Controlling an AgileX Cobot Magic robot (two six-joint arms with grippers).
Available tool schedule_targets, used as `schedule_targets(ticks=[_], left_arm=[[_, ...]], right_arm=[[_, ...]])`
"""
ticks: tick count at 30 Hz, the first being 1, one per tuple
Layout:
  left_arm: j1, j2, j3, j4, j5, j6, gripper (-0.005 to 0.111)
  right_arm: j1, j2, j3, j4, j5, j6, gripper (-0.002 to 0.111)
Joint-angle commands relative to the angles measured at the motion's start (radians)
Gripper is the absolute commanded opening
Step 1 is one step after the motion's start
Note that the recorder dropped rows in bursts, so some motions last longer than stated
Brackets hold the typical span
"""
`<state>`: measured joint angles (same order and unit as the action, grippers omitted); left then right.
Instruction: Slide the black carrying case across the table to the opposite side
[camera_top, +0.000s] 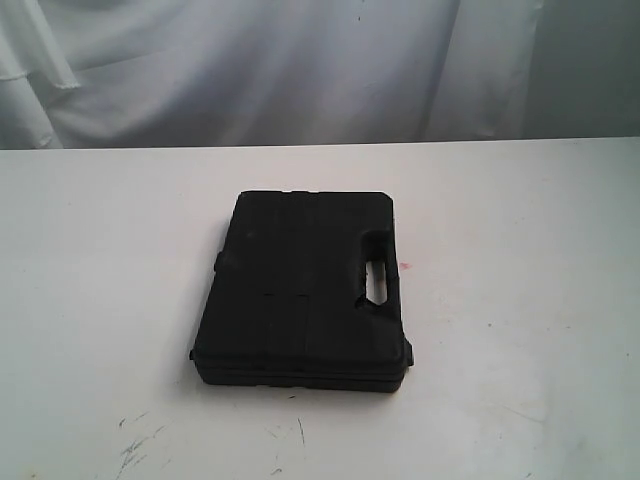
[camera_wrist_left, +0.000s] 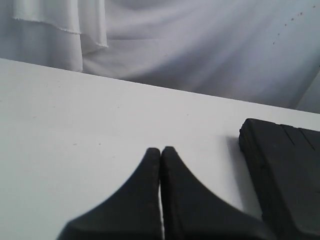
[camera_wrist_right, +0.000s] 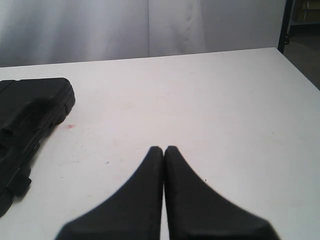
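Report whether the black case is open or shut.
Shut. The black case lies flat on the table, both halves pressed together.

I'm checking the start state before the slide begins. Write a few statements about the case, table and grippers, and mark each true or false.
1. The black carrying case lies flat and closed on the table. True.
2. The left gripper is clamped on the case. False: it is shut on nothing, with the case off to one side.
3. The right gripper is open. False: it is shut.
4. A red speck marks the table beside the case's handle cutout. True.
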<state>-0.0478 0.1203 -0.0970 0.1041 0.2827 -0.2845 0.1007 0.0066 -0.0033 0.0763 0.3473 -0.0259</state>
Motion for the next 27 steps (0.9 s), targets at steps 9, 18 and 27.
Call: schedule_targets(ticks=[9,18,27], left_arm=[[0.003,-0.12,0.097,-0.074,0.007,0.112,0.0],[0.003,-0.12,0.097,-0.099,0.011,0.24,0.0],[0.003,-0.12,0.097,-0.099,0.058,0.259,0.0]], right_arm=[[-0.004,-0.007,0.003,-0.01,-0.002,-0.002,0.0],[-0.004,-0.007,0.003,-0.01,-0.002,-0.002,0.0],[-0.004,-0.007,0.003,-0.01,-0.002,-0.002,0.0]])
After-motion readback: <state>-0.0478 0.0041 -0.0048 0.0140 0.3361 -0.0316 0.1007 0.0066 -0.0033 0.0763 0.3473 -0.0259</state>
